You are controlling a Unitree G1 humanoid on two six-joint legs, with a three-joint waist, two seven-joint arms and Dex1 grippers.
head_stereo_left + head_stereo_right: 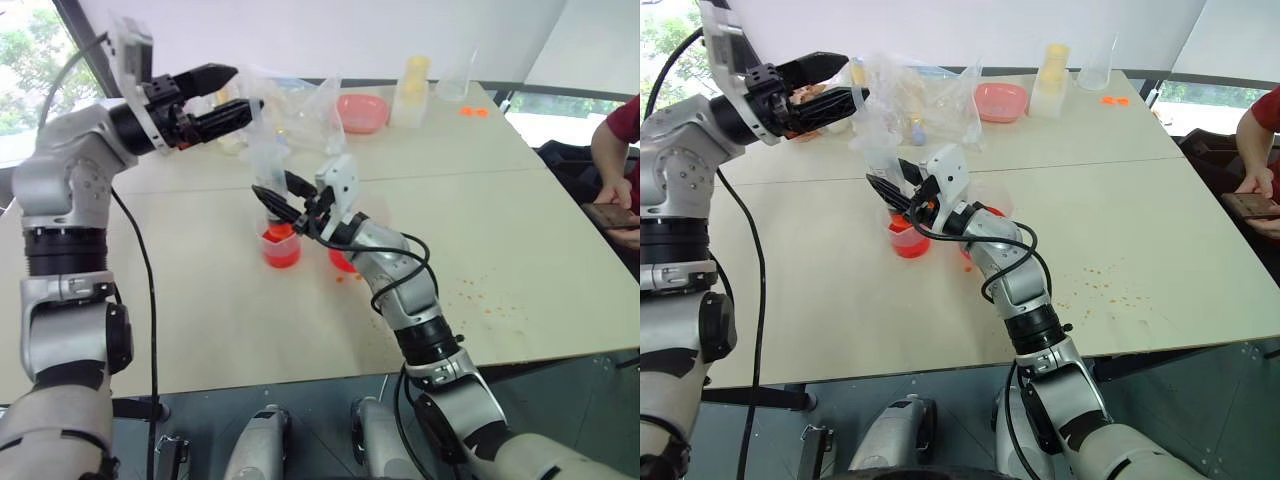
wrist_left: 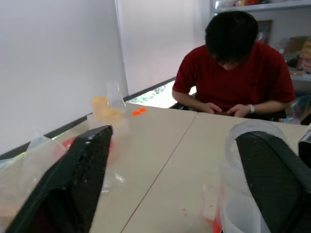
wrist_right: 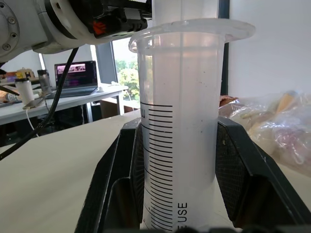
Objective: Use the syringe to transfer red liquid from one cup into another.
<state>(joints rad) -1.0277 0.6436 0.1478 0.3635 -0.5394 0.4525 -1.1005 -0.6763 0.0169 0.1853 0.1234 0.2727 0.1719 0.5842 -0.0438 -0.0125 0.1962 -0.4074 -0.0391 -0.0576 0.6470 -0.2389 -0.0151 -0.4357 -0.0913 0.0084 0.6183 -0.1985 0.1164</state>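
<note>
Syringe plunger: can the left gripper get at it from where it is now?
Probably yes. The left gripper hangs open above and to the robot's left of the syringe, which the right gripper holds upright over the smaller beaker. Nothing stands between them; the plastic bags lie behind.

Syringe (image 3: 180,121): clear-to-frosted plastic barrel, smooth, black printed graduations. Smaller beaker (image 1: 281,243): clear glossy plastic, holding translucent red liquid (image 1: 281,252). Larger beaker (image 1: 980,225): clear plastic, mostly hidden behind the arm. Right gripper (image 3: 180,184) fingers (image 3: 243,170): black, matt, finely textured pads. Left gripper (image 2: 170,194) fingers (image 2: 82,179): black, faint sheen, grainy surface. Table (image 1: 500,230): pale beige, matt, smooth, probably laminate. Bags (image 3: 277,126): thin crinkled glossy clear film. Pink dish (image 1: 362,112): smooth plastic.
</note>
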